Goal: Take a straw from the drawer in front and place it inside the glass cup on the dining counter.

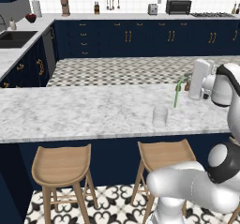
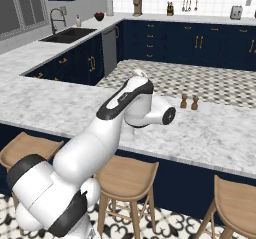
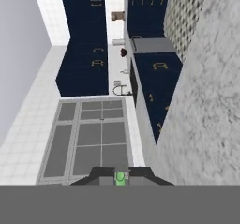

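— Where's the straw (image 1: pixel 177 93) now?
— Up over the dining counter (image 1: pixel 84 110), held by the gripper (image 3: pixel 120 177). Its jaws are clenched on the straw; from the hand camera a green bit sits pinched between the two dark tips.
— Upright?
— Roughly, bent top uppermost, lower end hanging near the marble, above and just right of the glass cup (image 1: pixel 160 116).
— Is it in the cup?
— No, apart from it. The cup stands on the counter's near part, above the wooden stools (image 1: pixel 62 166).
— Anything else on the counter?
— Two small brown shakers (image 2: pixel 189 102) towards the far edge, seen from the right
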You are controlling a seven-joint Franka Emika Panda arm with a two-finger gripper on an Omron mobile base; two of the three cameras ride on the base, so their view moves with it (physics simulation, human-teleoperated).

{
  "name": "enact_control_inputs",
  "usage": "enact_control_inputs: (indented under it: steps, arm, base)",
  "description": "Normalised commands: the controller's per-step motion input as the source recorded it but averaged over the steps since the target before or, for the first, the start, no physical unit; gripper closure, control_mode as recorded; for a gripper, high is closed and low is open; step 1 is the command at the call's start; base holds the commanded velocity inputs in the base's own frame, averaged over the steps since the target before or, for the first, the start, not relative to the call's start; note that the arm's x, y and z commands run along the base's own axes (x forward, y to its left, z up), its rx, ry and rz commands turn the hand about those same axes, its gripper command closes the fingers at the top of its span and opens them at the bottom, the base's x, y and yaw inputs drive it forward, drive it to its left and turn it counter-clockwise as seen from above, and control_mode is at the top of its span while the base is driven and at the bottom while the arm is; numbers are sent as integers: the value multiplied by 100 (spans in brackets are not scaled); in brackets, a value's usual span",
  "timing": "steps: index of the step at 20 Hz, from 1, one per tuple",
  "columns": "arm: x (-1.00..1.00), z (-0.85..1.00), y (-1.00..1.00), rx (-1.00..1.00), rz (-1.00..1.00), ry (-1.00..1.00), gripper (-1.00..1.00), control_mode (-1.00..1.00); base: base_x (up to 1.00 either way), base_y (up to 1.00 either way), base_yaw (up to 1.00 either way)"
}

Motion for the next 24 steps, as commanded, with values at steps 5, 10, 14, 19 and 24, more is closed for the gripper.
enact_control_inputs:
  steps: [5, 10, 14, 19, 24]
  arm:
    - [24, -28, 11, 0, 2, 0, 100, -100]
    - [1, -3, 4, 0, 0, -1, 100, -100]
    - [0, -4, 7, 0, 0, 0, 100, -100]
    - [1, -9, 14, 0, 0, 0, 100, -100]
    - [16, -5, 19, -4, 0, 0, 100, -100]
  base:
    - [0, 0, 0]
    - [0, 0, 0]
    - [0, 0, 0]
    - [0, 0, 0]
    - [0, 0, 0]
